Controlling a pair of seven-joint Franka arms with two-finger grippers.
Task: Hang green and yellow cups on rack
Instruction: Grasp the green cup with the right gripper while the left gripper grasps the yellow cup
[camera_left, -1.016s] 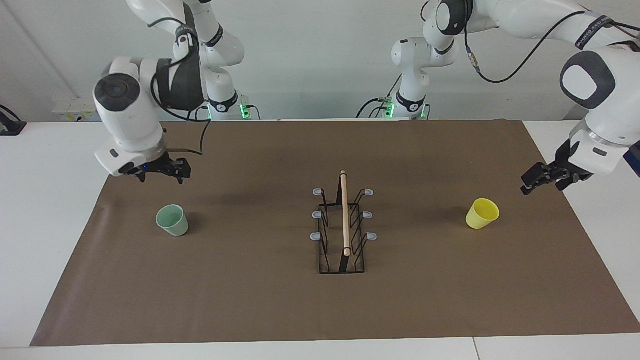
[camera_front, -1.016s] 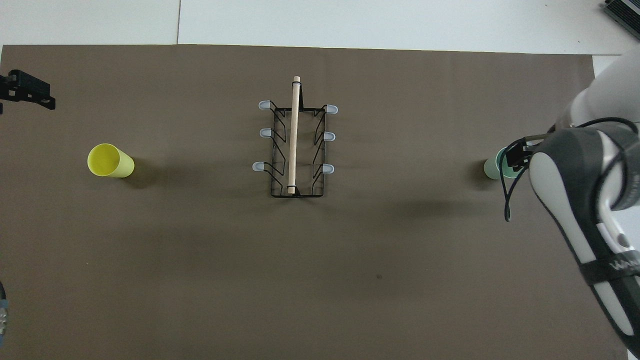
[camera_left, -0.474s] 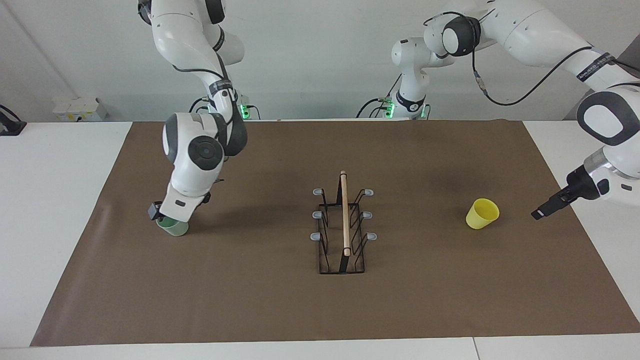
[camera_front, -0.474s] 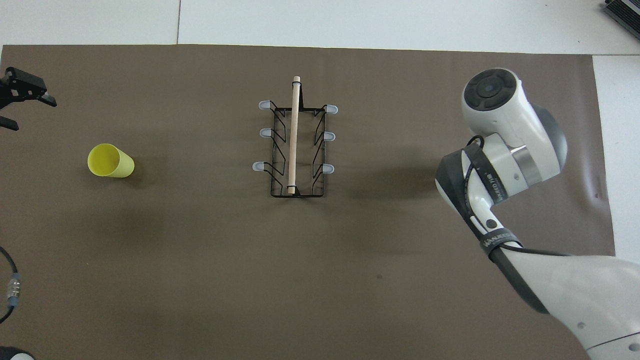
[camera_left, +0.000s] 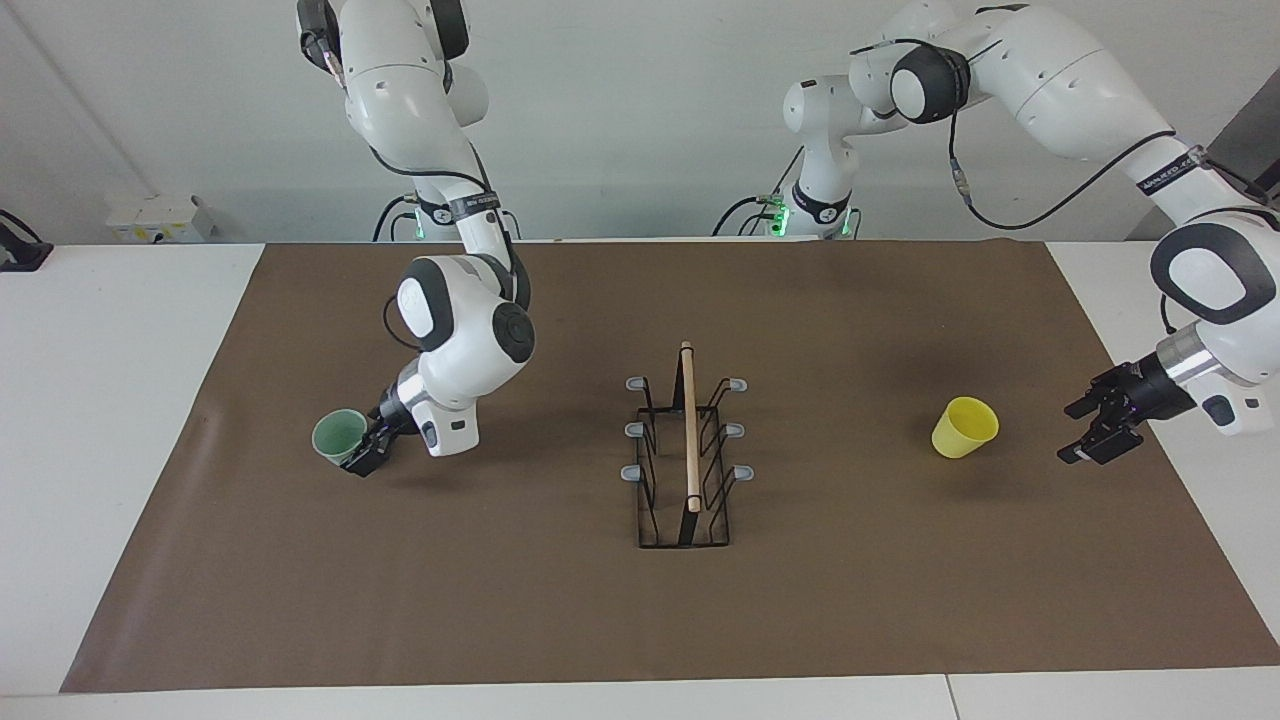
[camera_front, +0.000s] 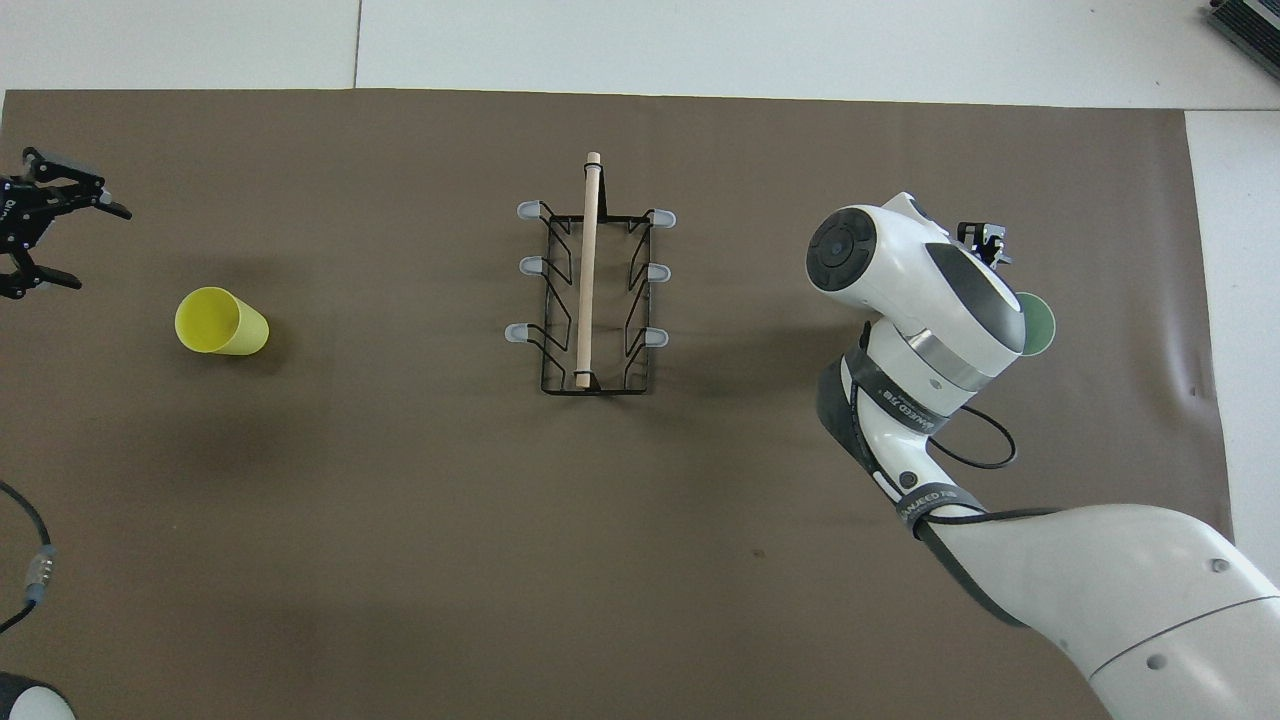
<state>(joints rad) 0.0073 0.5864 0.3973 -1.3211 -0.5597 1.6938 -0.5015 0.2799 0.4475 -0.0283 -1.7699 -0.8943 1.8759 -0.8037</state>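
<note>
Now turned over at the wrist since half a second ago: right end effector, no longer straight down onto the green cup from above but low beside it, reaching in sideways from the rack's side, touching or nearly touching the cup wall. Cannot tell whether clamped on the cup or merely against it. From overhead, mostly hidden under the arm's own wrist, with only a sliver of the cup's green showing past it. Green cup in much the same spot on the brown mat as a second ago, mouth up, long axis about vertical; any tilt too slight to judge.

Also rolled since then: left end effector, seen edge-on half a second ago, now plainly spread apart and empty, low over the mat's edge at the left arm's end of the bench. Same spread visible from overhead. Just beside it, toward the rack: yellow cup, not touched by it, unmoved, upright on its base, mouth up, long axis vertical.

Between the two end effectors, well apart from both and unmoved: rack, with long axis and wooden rod running straight away from the robots, grey-tipped pegs sticking out to either side toward the cups. Both cups on the mat, off the rack.
</note>
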